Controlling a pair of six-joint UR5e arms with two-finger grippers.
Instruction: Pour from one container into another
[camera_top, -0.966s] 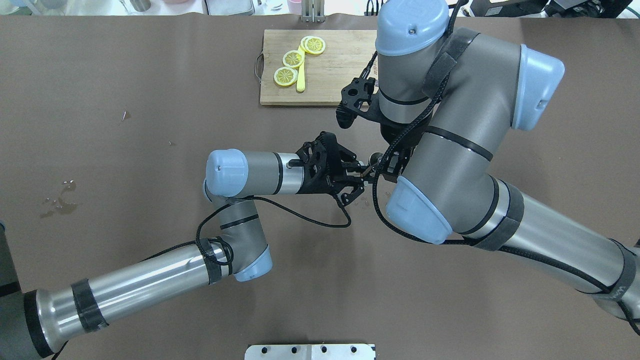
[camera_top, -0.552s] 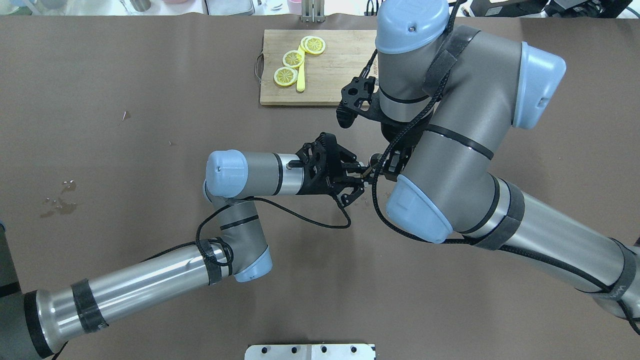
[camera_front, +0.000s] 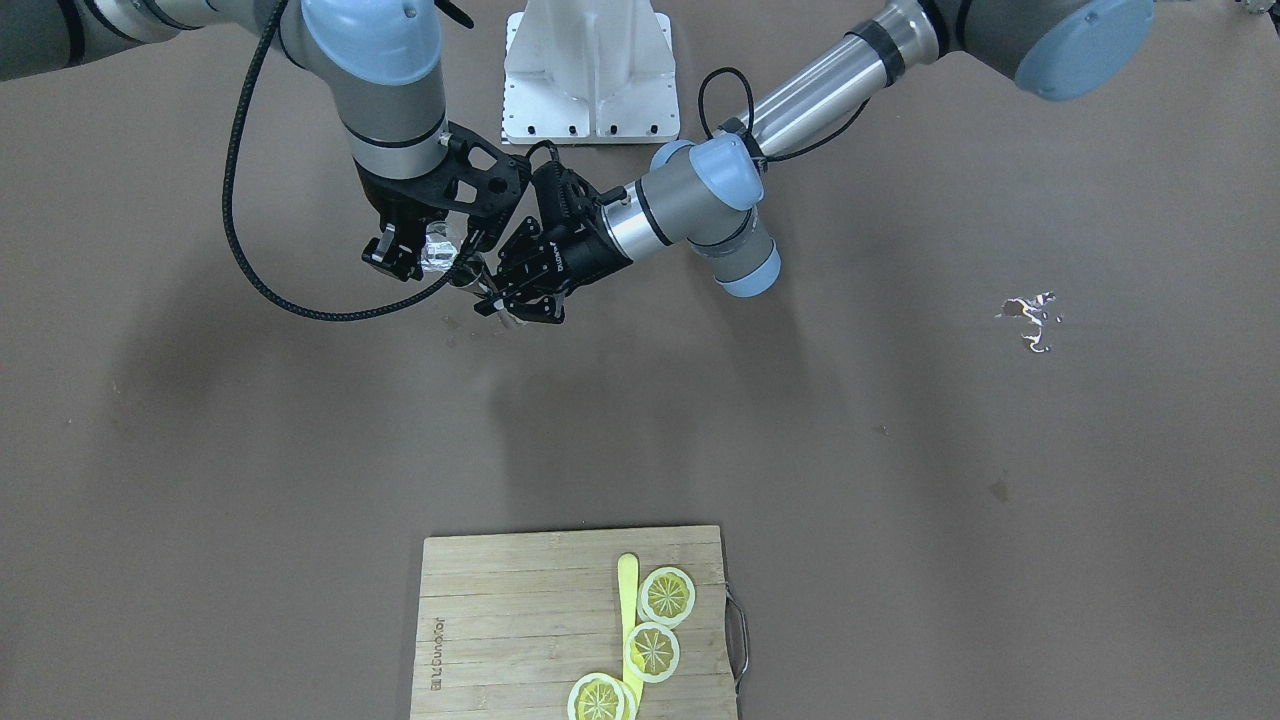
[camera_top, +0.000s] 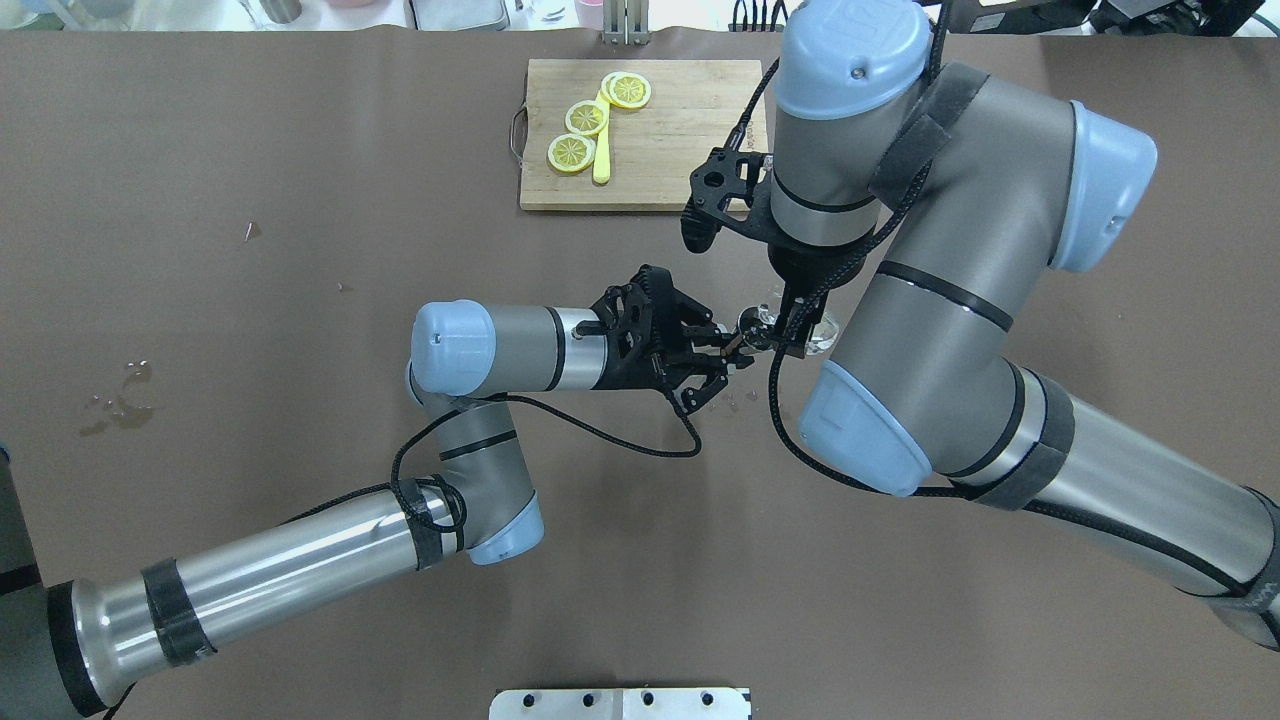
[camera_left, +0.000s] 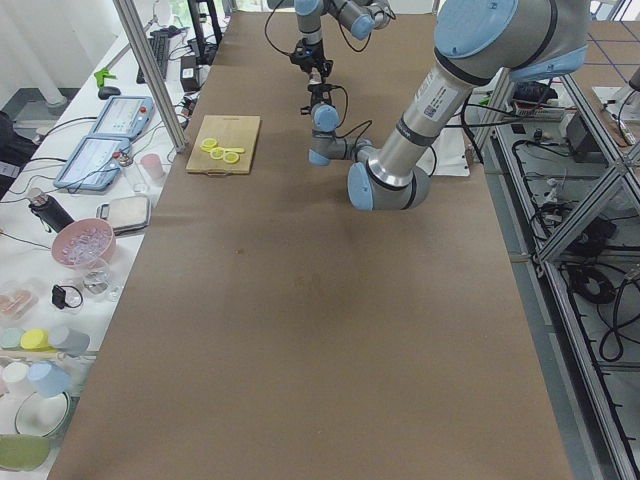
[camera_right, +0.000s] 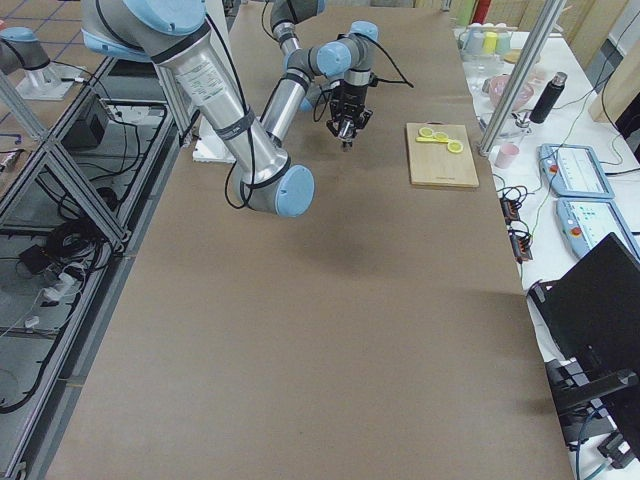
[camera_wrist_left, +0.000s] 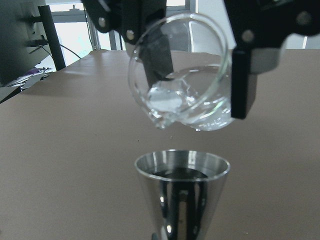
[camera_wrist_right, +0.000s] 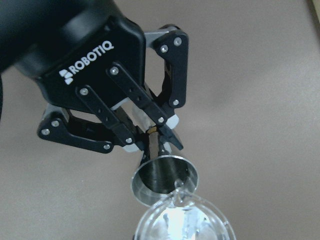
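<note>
The one word that reads clearly is "ROBOTIQ", in white capitals on the black body of the left hand (camera_wrist_right: 159, 136), seen from the right wrist camera. In the front-facing view the same hand carries small white lettering, too small to read. The cutting board (camera_front: 520, 620), at the counter's edge opposite the robot, bears a burnt-in brand mark along one short side; its letters cannot be made out.

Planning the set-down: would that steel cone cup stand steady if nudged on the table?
Probably tippy: the steel cone cup, under the tilted glass cup, narrows downward; its base is hidden. Likely rigid but slick, being polished metal, so the left gripper needs a firm pinch.
</note>
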